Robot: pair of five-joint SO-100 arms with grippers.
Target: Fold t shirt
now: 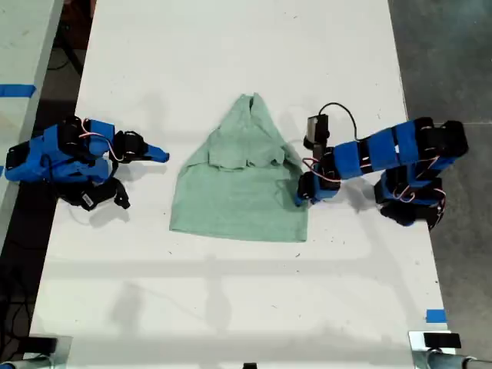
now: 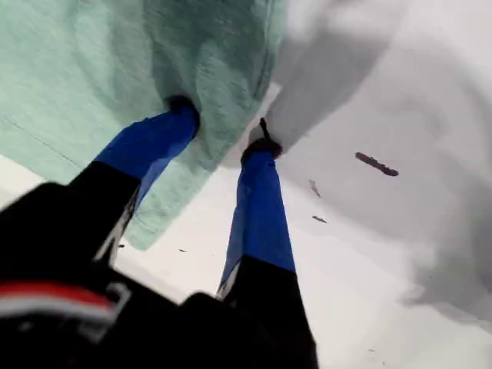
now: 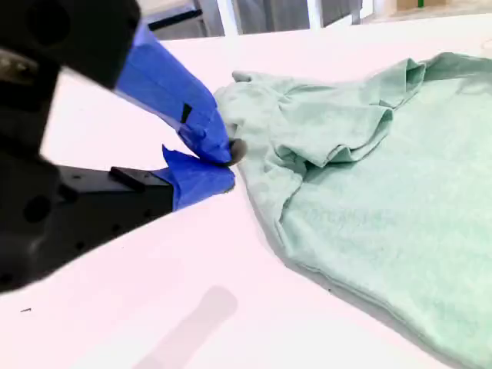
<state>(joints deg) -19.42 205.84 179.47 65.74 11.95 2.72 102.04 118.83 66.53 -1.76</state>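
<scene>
softly rumpled mint t shirt [image 1: 240, 181] on white table [image 1: 231, 46], first pincer [image 2: 223, 134] spread at hem, second pincer [image 3: 223, 165] clenched empty

A long white table [image 1: 231, 307] under even light; grey floor [image 1: 453, 54] at the exterior view's right, blue tape [image 1: 435, 315] near that edge.

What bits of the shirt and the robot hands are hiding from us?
- Exterior view: the fingertips of my first gripper are hidden under its own arm and cables.
- First wrist view: most of the t shirt is cut off by the picture's edge, and the cloth is blurred.
- Second wrist view: the t shirt's far side is cut off by the edge.
- All views: the t shirt's underside is hidden by its own cloth.
</scene>
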